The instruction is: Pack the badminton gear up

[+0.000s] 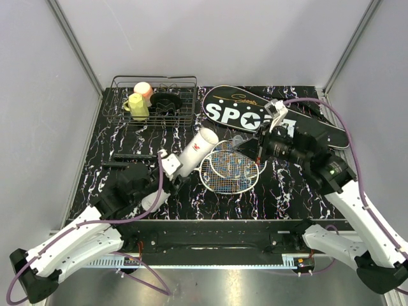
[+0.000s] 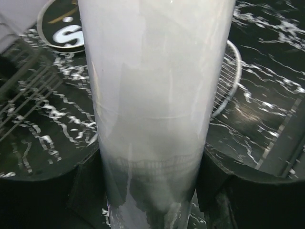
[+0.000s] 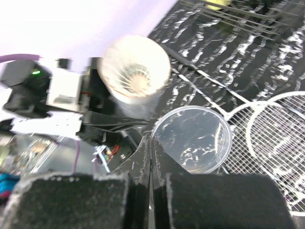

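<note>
Table [image 1: 299,197] crowded. The bag [image 1: 236,109] lies flat at the far right with the right arm reaching over it, so an elbow swing back could drag or shove it. Two rackets [image 1: 229,172] lie with heads overlapped mid-table, not packed, right under the work. Anything dropped lands on the strings and could bounce or roll off, and a low pass by either arm could snag a frame. The tube [image 1: 194,152] is off the table, tilted, open mouth up and toward the right arm. The left gripper [image 2: 152,195] has its jaws around the lower body, pads pressed on both sides, gripping it. The wall is smooth, so the main risk here is the tube sliding or twisting in the pads once something pushes on the mouth, or tipping so far that the contents spill. The right gripper [image 3: 151,148] has its jaws closed, and it looks to pinch the rim of the clear cap [image 3: 193,138], held near the mouth but off to one side, not lined up. That is a thin edge hold, so the cap can pivot or pop free on contact. If it comes in skewed it will catch the tube lip, jam half-on or knock the tube back. The shuttlecocks [image 3: 136,78] are visible inside the mouth, feathers well below the rim. A jolt could shake one out onto the rackets.
</note>
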Robot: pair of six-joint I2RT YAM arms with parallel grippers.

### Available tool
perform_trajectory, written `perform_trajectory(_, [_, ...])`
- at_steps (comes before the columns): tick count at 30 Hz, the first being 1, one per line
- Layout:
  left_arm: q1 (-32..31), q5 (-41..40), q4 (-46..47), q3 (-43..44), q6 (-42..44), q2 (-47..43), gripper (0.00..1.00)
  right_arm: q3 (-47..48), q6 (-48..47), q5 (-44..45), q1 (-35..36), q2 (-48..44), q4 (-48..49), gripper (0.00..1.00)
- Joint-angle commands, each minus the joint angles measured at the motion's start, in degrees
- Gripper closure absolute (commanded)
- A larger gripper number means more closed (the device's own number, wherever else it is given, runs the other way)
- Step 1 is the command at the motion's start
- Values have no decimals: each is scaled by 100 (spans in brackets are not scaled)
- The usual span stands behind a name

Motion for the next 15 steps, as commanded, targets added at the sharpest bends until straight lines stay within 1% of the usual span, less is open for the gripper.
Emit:
perform_trajectory(1, [17,1308,332,340,-92,-68,92,805,-236,-1183,-23,317,-664,100])
perform_trajectory(4, [8,1563,341,323,-110,-68,92,1280,-368,-1666,-23,492,-919,100])
perform_trajectory(5, [-18,1659,341,323,-110,-42,91,1560,-412,-1763,-23,571,-1146,100])
perform_trajectory(6, [-36,1843,341,323,-110,-24,91,1693,-465,-1808,-23,764,-1287,100])
perform_trajectory(10, [-97,2108,332,323,-92,29,91,2387,-825,-1886,-23,1187,-2052,100])
perform_trajectory(15, [-177,2178,332,270,-39,-59,91,2617,-1027,-2309,-23,1398,-2361,100])
